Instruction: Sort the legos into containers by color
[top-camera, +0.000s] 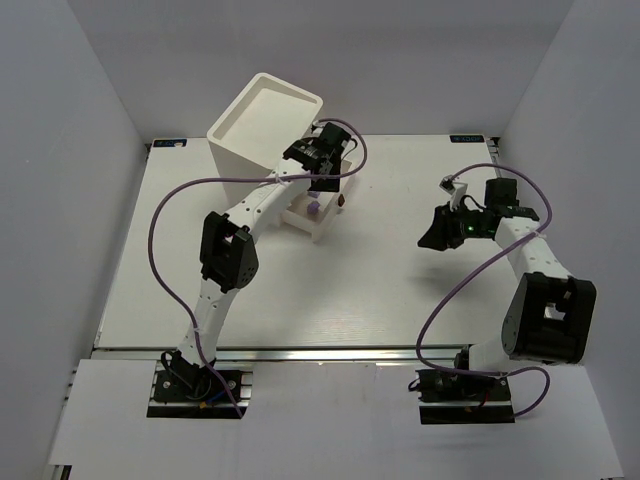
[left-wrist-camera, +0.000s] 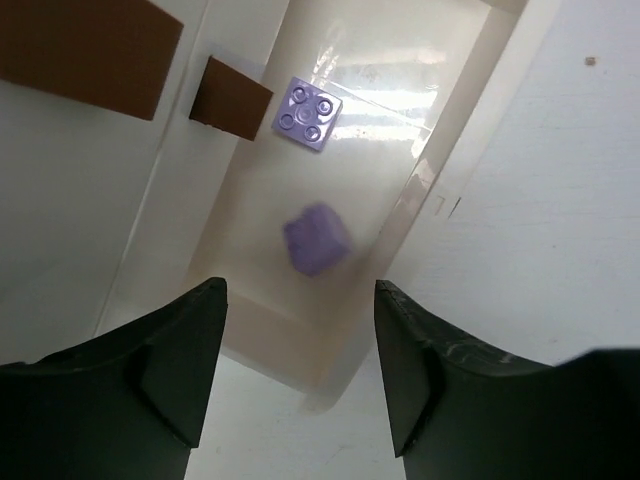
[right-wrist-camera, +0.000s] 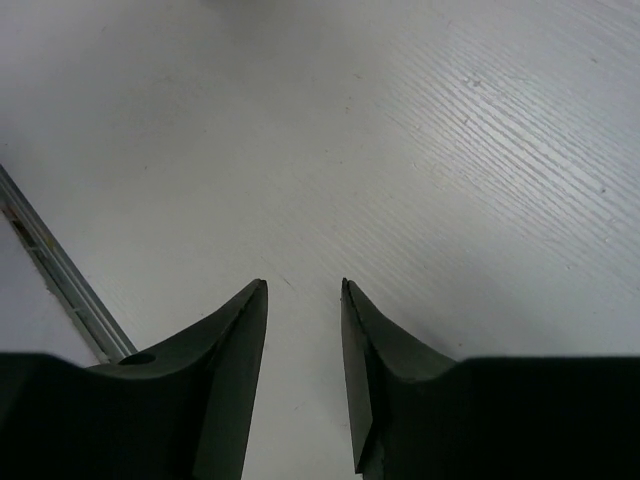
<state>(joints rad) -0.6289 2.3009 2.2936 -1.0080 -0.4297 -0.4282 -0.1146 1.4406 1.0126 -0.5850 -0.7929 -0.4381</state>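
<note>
A shallow white drawer (top-camera: 322, 226) stands pulled out from the tall white cabinet (top-camera: 262, 130). A light purple lego (top-camera: 313, 209) lies in it. In the left wrist view the drawer (left-wrist-camera: 445, 150) holds two light purple legos: a sharp studded one (left-wrist-camera: 308, 113) and a blurred one (left-wrist-camera: 317, 239) nearer my fingers. My left gripper (left-wrist-camera: 300, 290) hovers open over the drawer (top-camera: 322, 170), apart from both bricks. My right gripper (right-wrist-camera: 305, 285) is open and empty above bare table, at the right (top-camera: 434, 236). No green legos are in view.
Two dark brown knobs (left-wrist-camera: 230, 97) (left-wrist-camera: 85, 50) show on the cabinet front beside the open drawer. A metal rail (right-wrist-camera: 60, 275) runs along the table edge to the left of my right gripper. White walls enclose the table on three sides.
</note>
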